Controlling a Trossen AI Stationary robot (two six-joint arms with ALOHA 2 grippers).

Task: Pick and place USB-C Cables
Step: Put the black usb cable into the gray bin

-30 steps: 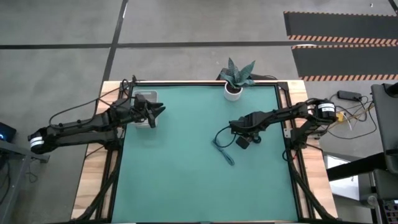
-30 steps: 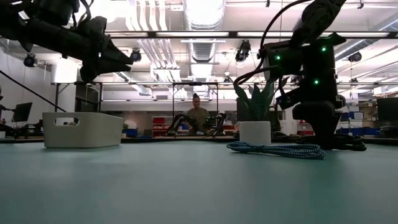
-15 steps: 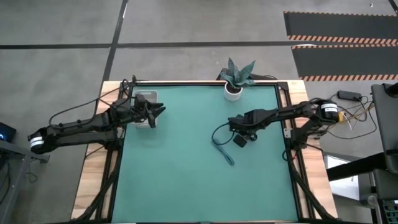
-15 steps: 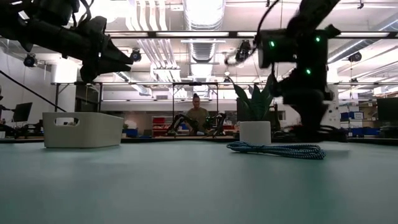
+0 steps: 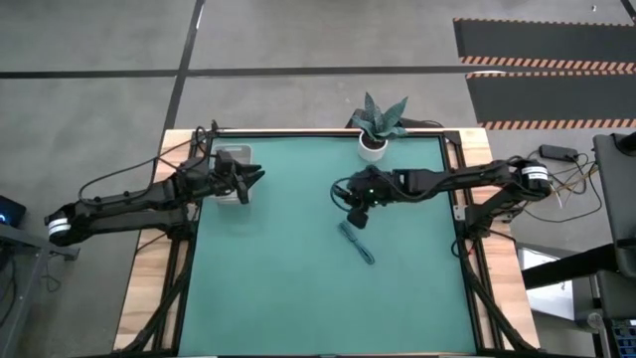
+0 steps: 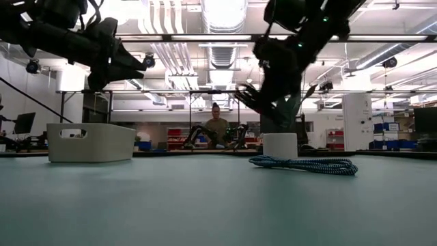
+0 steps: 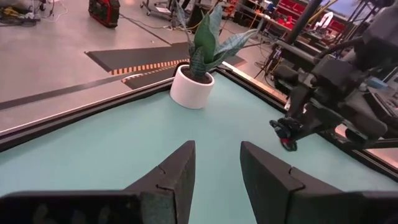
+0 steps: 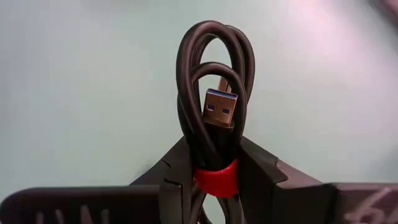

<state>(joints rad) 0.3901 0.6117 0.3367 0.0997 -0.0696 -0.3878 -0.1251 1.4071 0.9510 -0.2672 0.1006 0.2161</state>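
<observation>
My right gripper (image 5: 356,212) hangs over the middle of the table, shut on a black cable bundle (image 8: 214,93) tied with a red band. A teal-blue cable (image 5: 357,243) lies flat on the green mat just nearer than that gripper, and it also shows in the low view as a teal-blue cable (image 6: 304,165). My left gripper (image 7: 217,168) is open and holds nothing. It hovers above the white bin (image 5: 231,162) at the table's far left. Other cables are not visible on the mat. My right gripper pinches the black bundle between its two fingers at the red band (image 8: 216,177). The looped end with a USB plug (image 8: 219,109) sticks out past the fingertips. In the low view the gripper (image 6: 258,102) is high above the mat, so the bundle is lifted clear.
A potted plant in a white pot (image 5: 374,142) stands at the far edge, and the same pot (image 6: 280,145) shows in the low view. The white bin (image 6: 91,142) sits at the far left. A person sits in the room beyond the table.
My right gripper rose from the mat and moved toward the table's left, tipping as it went and carrying the black bundle up clear of the surface. The teal-blue cable stayed where it lay. My left arm kept still.
</observation>
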